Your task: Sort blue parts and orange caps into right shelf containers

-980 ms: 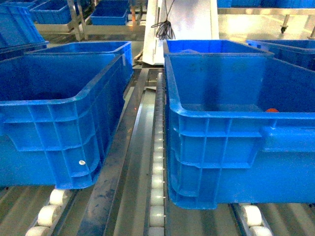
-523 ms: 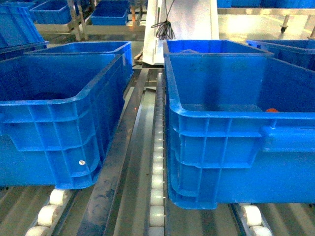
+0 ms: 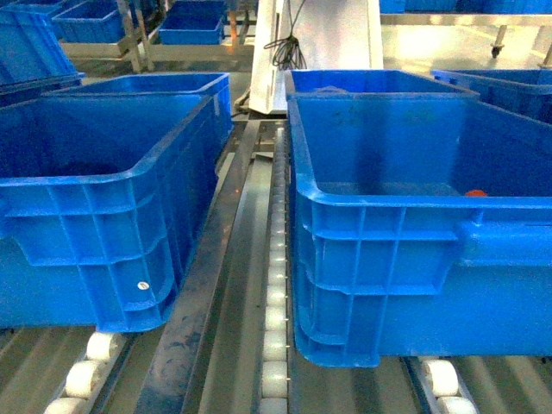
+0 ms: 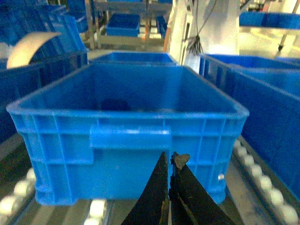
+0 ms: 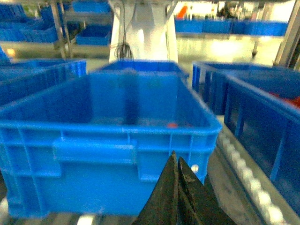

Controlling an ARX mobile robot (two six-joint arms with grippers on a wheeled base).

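Two of the right shelf containers stand side by side on the roller conveyor (image 3: pixel 274 319) in the head view: the left crate (image 3: pixel 95 216) at about 9 o'clock and the right crate (image 3: pixel 414 259) at about 3 o'clock, with a bare strip of rollers between them.

In the right crate one small orange cap (image 3: pixel 475 193) lies near the far wall, at about 2 o'clock of the crate floor; it also shows in the right wrist view as an orange spot (image 5: pixel 172 125). So at least one cap is already sorted, I judge. In the left crate there is a dark shape on the floor (image 4: pixel 115 104), but it is too dim to say if it is a blue part.

The left tool (image 4: pixel 169 161) is pressed narrow, its tips almost touching, and it holds nothing; it hangs in front of the near wall of the left crate. The right tool (image 5: pixel 177 164) is also narrow and empty, in front of the near wall of the right crate.

No loose parts or caps are in view outside the crates, so I cannot tell how much is left to sort; with both tools empty, a new pick seems to be the next step.
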